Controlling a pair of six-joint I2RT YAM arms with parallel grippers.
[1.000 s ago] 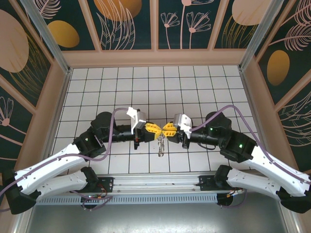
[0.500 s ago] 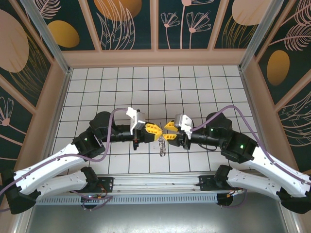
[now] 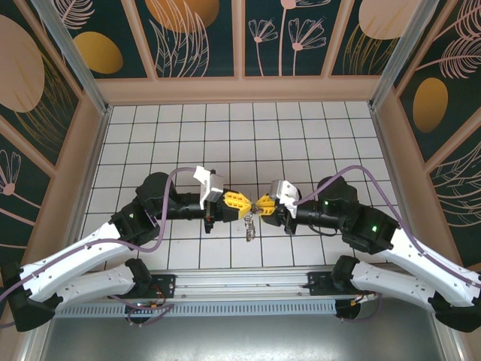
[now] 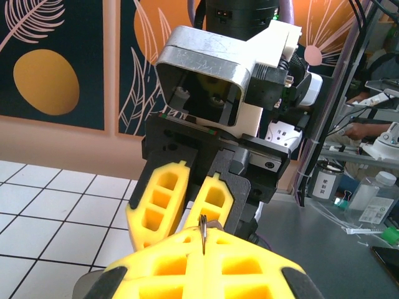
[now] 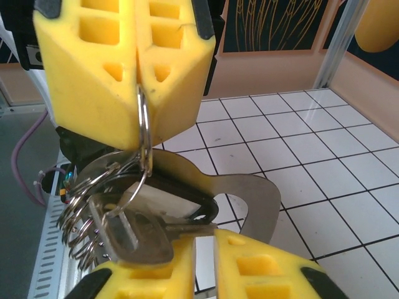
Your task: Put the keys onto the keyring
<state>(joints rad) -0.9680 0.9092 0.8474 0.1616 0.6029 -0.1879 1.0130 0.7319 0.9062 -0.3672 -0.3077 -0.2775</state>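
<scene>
My left gripper (image 3: pixel 243 203) is shut on a thin wire ring (image 5: pixel 143 118) of the keyring, whose edge shows between its yellow fingers (image 4: pixel 202 232). From that ring hangs the keyring's flat grey metal loop (image 5: pixel 259 193) with several more wire rings (image 5: pixel 78 215) and a grey key (image 5: pixel 134 233). My right gripper (image 5: pixel 206 243) faces the left one tip to tip, its fingers a narrow gap apart. The key's head rests on its left finger and the blade spans the gap, not pinched. From above, the bunch (image 3: pixel 248 222) dangles between both grippers above the tiled floor.
White tiled floor (image 3: pixel 248 135) stretches behind the grippers, walled by patterned panels (image 3: pixel 240 45) on three sides. A metal rail (image 3: pixel 240 284) runs along the near edge by the arm bases. Purple cables (image 3: pixel 361 177) loop over both arms.
The right gripper drew back slightly to the right, its fingers spreading and then drawing together again. The hanging bunch swung toward it and back. The left gripper barely moved.
</scene>
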